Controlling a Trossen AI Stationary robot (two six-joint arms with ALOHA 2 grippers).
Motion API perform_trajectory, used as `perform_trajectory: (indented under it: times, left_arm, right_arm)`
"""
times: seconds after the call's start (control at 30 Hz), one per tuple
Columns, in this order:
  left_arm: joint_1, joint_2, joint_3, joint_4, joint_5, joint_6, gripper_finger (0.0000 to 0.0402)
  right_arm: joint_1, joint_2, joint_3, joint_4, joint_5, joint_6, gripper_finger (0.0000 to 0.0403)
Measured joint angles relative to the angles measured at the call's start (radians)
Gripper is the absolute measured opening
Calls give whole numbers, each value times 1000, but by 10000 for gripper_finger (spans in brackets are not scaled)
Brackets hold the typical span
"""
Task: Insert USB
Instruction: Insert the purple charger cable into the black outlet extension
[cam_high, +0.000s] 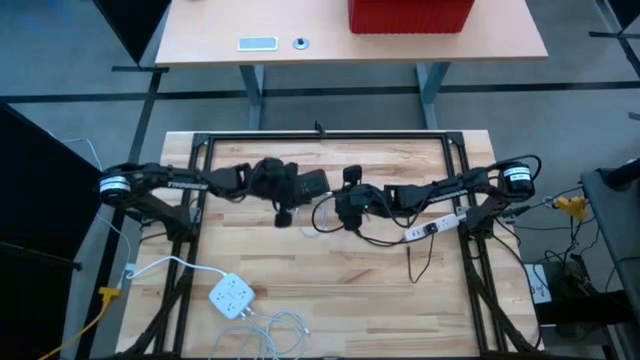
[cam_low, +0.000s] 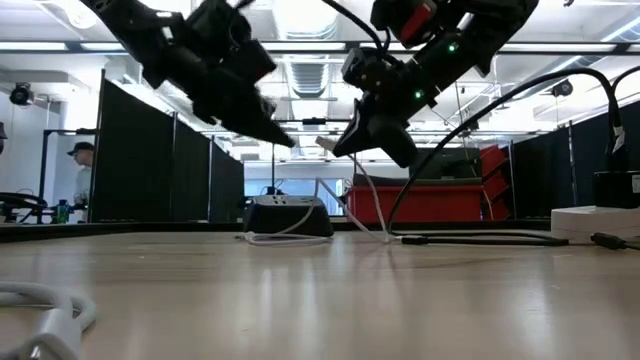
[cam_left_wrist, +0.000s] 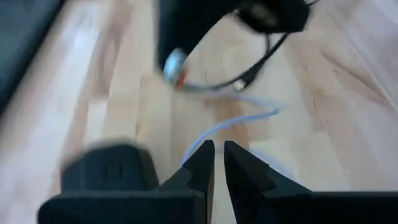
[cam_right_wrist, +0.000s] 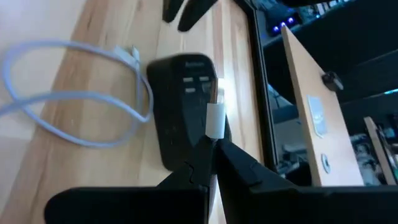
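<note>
A black charging hub (cam_right_wrist: 186, 106) lies flat on the wooden table (cam_high: 330, 290), also seen in the low view (cam_low: 290, 215). My right gripper (cam_right_wrist: 213, 146) hovers just short of the hub, above the table (cam_low: 335, 148), shut on a white USB plug (cam_right_wrist: 215, 118). The plug's white cable (cam_right_wrist: 74, 99) loops on the table on the hub's near side. My left gripper (cam_left_wrist: 219, 163) hangs in the air on the hub's other side (cam_low: 288, 140), its fingers slightly open with nothing between them. My right gripper pinches the white USB plug's rear end (cam_right_wrist: 214, 132) between its two fingertips. The plug's free end sticks out past them toward the hub. The fingers slant down toward the table's left. The plug is clear of the table and its cable (cam_low: 368, 205) hangs down to the tabletop.
A white power strip (cam_high: 432, 228) with black cables (cam_high: 400, 240) lies at the right. A white square charger (cam_high: 232, 296) with white cords sits near the front left. Black frame rails (cam_high: 320, 134) border the table. A second table with a red bin (cam_high: 410, 14) stands behind.
</note>
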Motion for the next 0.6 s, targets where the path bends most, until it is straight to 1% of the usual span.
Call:
perform_trajectory:
  times: [0.13, 0.17, 0.2, 0.37, 0.6]
  left_arm:
    - [-78, 15, -2, 62, -246, 60, 37]
    - [-88, 15, -2, 72, -293, 72, 43]
    - [-95, 16, -2, 82, -319, 82, 49]
    - [-104, 18, -1, 134, -328, 86, 89]
    - [-109, 19, -1, 132, -328, 90, 142]
  right_arm:
    - [-3, 0, 5, 1, -70, 28, 0]
    - [-3, 0, 5, -1, -77, 33, 0]
    - [-3, 0, 5, -1, -78, 35, 0]
    - [-3, 0, 5, -3, -79, 37, 0]
    - [-4, 0, 7, 1, -80, 43, 0]
